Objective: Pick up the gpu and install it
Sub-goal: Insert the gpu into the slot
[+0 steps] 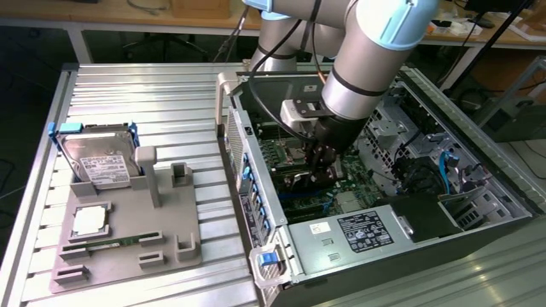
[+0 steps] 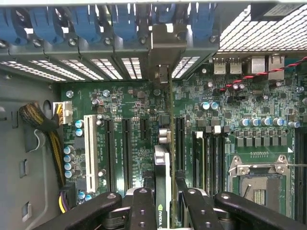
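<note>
My gripper (image 1: 323, 167) reaches down into the open computer case (image 1: 477, 173) over the motherboard. In the wrist view the gpu (image 2: 163, 143) shows edge-on as a thin upright card between the black fingers (image 2: 144, 208), and the gripper (image 2: 165, 211) is shut on it. The card's silver end bracket (image 2: 163, 52) lies against the case's rear slot wall. The card stands in line with a dark expansion slot on the green motherboard (image 2: 134, 100), between the other slots. Whether its lower edge sits in the slot is hidden.
Outside the case a grey fixture tray (image 1: 171, 217) holds a hard drive (image 1: 102, 163), a CPU (image 1: 89, 220) and a RAM stick (image 1: 119, 242). Inside are the power supply (image 1: 358, 233), CPU socket (image 2: 259, 179), white slot (image 2: 89, 153), cable bundle (image 2: 43, 124) and blue slot latches (image 2: 86, 21).
</note>
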{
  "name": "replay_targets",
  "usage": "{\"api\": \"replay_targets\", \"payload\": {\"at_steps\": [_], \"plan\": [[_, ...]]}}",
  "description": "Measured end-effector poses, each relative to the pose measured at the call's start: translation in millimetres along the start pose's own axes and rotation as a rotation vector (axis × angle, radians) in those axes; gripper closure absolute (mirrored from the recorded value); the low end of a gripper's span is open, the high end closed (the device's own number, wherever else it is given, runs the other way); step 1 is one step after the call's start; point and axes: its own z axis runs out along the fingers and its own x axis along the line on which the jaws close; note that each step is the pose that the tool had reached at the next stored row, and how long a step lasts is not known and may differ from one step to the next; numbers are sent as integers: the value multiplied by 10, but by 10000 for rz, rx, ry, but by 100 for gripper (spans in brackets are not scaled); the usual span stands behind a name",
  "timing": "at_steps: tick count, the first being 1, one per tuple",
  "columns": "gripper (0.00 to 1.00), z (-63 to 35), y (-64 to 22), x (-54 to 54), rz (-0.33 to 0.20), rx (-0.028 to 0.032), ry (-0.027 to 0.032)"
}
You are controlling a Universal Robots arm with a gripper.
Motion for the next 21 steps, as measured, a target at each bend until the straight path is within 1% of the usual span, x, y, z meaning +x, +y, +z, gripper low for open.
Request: {"api": "replay_targets", "payload": {"at_steps": [3, 6, 11, 14, 16, 17, 21], "plan": [[73, -23, 0, 1, 2, -24, 15], [73, -31, 1, 2, 7, -39, 13], [73, -32, 0, 28, 29, -41, 25], [73, -13, 0, 28, 31, -42, 27], [73, 11, -1, 30, 33, -47, 43], [73, 35, -3, 28, 33, -39, 23], [73, 56, -3, 30, 41, -43, 36]]}}
